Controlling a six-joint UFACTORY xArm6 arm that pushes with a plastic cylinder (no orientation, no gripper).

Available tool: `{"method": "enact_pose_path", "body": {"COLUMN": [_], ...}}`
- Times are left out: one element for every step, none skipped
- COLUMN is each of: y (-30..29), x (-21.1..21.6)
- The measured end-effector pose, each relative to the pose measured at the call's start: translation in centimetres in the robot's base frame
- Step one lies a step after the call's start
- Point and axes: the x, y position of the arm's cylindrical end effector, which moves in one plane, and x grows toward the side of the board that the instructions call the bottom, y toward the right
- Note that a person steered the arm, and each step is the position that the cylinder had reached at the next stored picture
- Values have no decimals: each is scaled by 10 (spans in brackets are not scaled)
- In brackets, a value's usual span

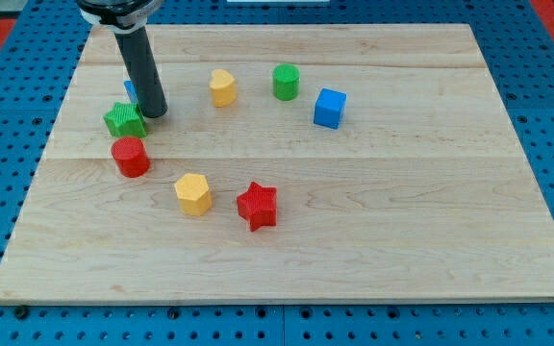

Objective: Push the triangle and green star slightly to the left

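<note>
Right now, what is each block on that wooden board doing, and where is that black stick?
my tip: on the board, at the green star's right edge, seemingly touching.
green star: flat, above the red cylinder.
blue triangle: mostly hidden behind the rod.
red cylinder: upright.
yellow hexagon: alone.
red star: flat.
yellow block: alone.
green cylinder: upright.
blue cube: alone.

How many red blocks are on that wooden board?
2. The red cylinder sits near the view's left, just below the green star; the red star lies toward the bottom middle. None seem hidden.
</note>
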Motion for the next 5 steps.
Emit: {"method": "enact_pose_path", "body": {"y": [7,8,8,22,53], "x": [20,22,22,4,-16]}}
